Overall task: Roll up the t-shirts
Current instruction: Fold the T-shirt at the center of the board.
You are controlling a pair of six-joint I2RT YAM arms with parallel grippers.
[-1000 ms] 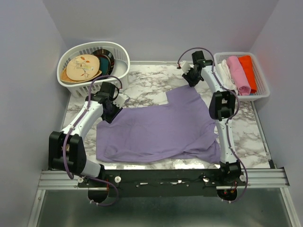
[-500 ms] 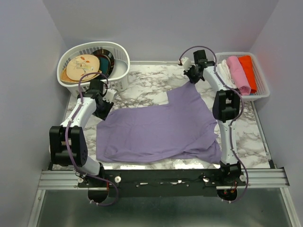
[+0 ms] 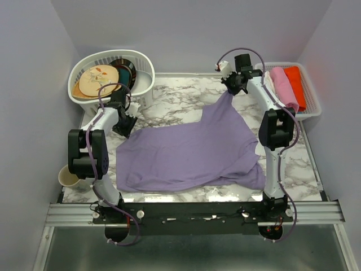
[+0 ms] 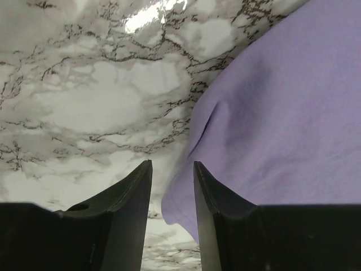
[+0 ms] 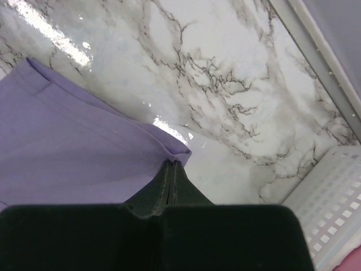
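Note:
A lavender t-shirt (image 3: 192, 155) lies spread on the marble table (image 3: 175, 99). Its far right corner is drawn up into a peak. My right gripper (image 3: 230, 90) is shut on that corner. In the right wrist view the jaws (image 5: 172, 165) pinch the folded hem of the t-shirt (image 5: 73, 147). My left gripper (image 3: 125, 125) hovers at the shirt's far left corner. In the left wrist view it stands open (image 4: 172, 165); the t-shirt (image 4: 282, 113) has its edge lying below and partly between the fingers (image 4: 217, 197), not gripped.
A white laundry basket (image 3: 144, 84) with plates stands at the back left. A white tray (image 3: 310, 110) with pink (image 3: 284, 87), orange-red and white cloth rolls sits back right. A paper cup (image 3: 69, 178) stands by the left edge.
My right gripper shut on the shirt's far right corner and pulled it up. My left gripper drew back to the left, off the shirt onto its left corner.

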